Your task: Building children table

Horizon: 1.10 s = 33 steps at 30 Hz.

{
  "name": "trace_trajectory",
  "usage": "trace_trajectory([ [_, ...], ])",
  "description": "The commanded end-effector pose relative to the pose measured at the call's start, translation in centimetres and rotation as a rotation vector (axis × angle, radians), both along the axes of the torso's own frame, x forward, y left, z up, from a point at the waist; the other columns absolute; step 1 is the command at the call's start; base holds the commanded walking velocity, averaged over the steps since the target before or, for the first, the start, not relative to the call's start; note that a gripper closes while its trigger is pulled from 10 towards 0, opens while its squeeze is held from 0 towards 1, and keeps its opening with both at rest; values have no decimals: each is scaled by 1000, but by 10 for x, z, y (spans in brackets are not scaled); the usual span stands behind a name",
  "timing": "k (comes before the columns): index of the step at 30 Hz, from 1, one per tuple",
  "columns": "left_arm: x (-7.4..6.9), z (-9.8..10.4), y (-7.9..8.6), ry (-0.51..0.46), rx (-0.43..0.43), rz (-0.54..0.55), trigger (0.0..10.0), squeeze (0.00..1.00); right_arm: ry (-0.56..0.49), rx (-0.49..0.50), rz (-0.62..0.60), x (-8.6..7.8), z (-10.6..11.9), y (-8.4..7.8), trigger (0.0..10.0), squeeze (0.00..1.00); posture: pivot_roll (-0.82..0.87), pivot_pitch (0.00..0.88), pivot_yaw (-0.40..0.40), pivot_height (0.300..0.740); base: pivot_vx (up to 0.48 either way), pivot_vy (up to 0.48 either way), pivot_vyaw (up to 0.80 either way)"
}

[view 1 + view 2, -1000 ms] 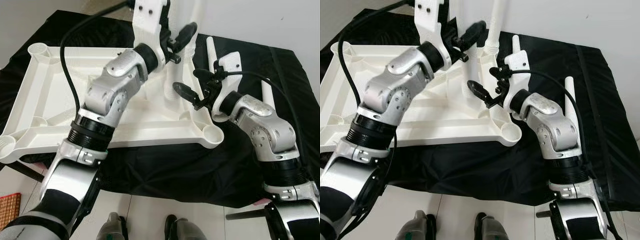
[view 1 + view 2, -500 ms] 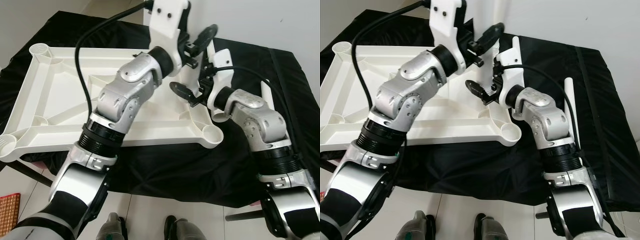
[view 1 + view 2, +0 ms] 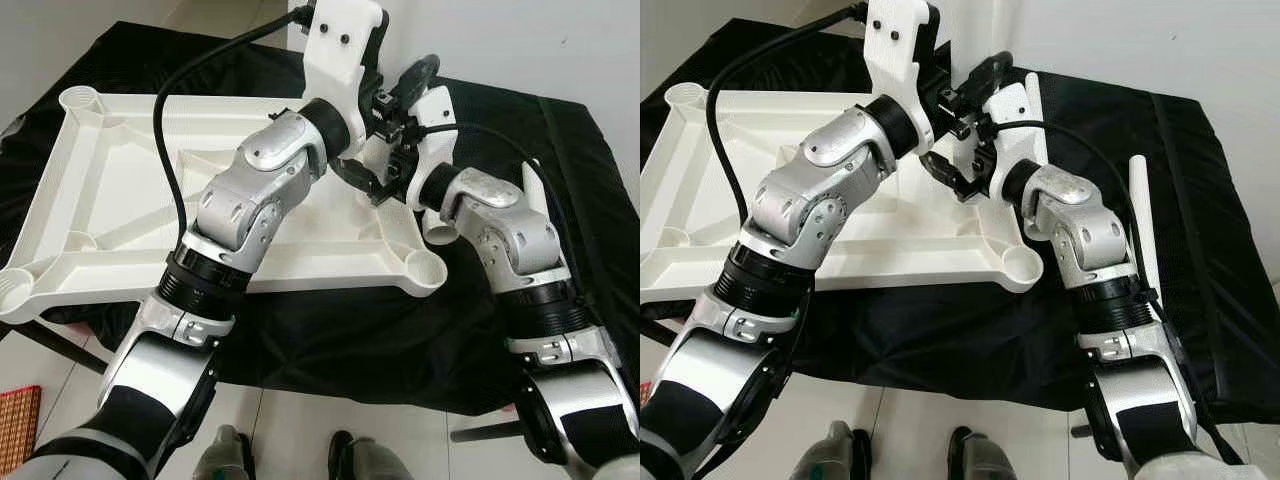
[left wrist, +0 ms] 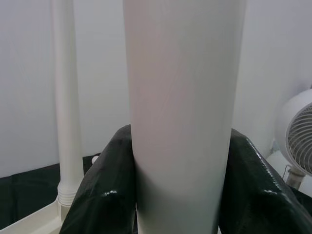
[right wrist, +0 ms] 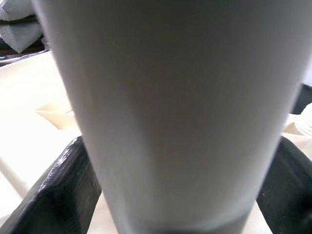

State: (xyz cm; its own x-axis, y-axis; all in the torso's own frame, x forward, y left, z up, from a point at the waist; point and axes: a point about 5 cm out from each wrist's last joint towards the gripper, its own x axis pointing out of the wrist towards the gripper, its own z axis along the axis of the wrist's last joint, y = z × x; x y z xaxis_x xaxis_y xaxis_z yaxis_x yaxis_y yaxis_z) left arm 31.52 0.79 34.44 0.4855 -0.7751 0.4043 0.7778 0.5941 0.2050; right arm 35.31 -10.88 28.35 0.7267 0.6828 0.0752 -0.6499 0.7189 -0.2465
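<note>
White table top (image 3: pixel 110 160) lies upside down on a black cloth (image 3: pixel 560 140) covering the surface, its corner sockets facing up. Both arms meet at about 1 o'clock of the table top, near its far right corner. Left claw (image 4: pixel 178 190) is clenched on a white table leg (image 4: pixel 183 97) that stands upright; in the left wrist view both black fingers (image 4: pixel 105 187) press the sides of the tube. Right claw (image 5: pixel 170 195) is open around what appears to be the same leg lower down, with its fingers (image 5: pixel 58 190) on either side of the tube in the right wrist view; in the head views the two claws sit just beside each other, left claw (image 3: pixel 395 85) above, right claw (image 3: pixel 375 180) below. A second leg (image 4: pixel 66 102) stands upright in another corner socket, beyond the held one. Two more legs lie loose on the cloth at 3 o'clock of the table top: one (image 3: pixel 1142 215) beside the right forearm, one (image 3: pixel 1033 90) behind the right wrist. Robot's feet (image 3: pixel 225 455) show on the pale floor at 6 o'clock.
</note>
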Motion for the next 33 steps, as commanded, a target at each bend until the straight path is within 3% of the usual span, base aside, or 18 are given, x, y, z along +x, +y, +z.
trace_trajectory([
  [1, -12, 1, -11, -39, 43, -99, 10000, 0, 3, -6, -3, 1, 1, -1, 10000, 0, 43, 153, -71, 740, 0, 0, 0],
  [7, -12, 2, -11, -46, 42, -99, 10000, 0, 19, -6, -9, 2, -3, -1, 10000, 0, 43, 155, -69, 740, 0, 0, 0],
  [8, -13, 3, -12, -47, 42, -102, 10000, 0, 25, -4, -6, 2, -4, -1, 4039, 0, 43, 155, -69, 740, 0, 0, 0],
  [9, -13, 3, -12, -49, 42, -102, 10000, 0, 28, -2, -4, 2, -5, -1, 2745, 0, 43, 155, -69, 740, 0, 0, 0],
  [10, -13, 3, -12, -49, 42, -102, 10000, 0, 28, -2, -4, 2, -5, -1, 2745, 0, 43, 155, -69, 740, 0, 0, 0],
  [11, -13, 3, -12, -49, 44, -105, 10000, 0, 25, -1, 2, 2, -5, 0, 0, 0, 43, 155, -69, 740, 0, 0, 0],
  [29, -13, 0, -11, -13, 59, -138, 10000, 0, 4, -7, -10, 3, -4, -2, 0, 0, 50, 155, -68, 740, 0, 0, 0],
  [30, -13, 0, -10, 7, 49, -153, 10000, 1000, 4, -7, -14, 3, -4, -2, 4784, 0, 50, 155, -68, 740, 0, 0, 0],
  [31, -13, 0, -9, 37, 30, -173, 10000, 1000, 5, -12, -19, 4, -4, -2, 4784, 0, 50, 155, -68, 740, 0, 0, 0],
  [32, -12, 1, -8, 53, 14, -180, 10000, 1000, 12, -7, -27, 5, -5, -3, 10000, 0, 50, 155, -68, 740, 0, 0, 0],
  [33, -11, 2, -6, 62, 4, -184, 10000, 1000, 17, -4, -33, 5, -5, -3, 10000, 0, 50, 155, -68, 740, 0, 0, 0],
])
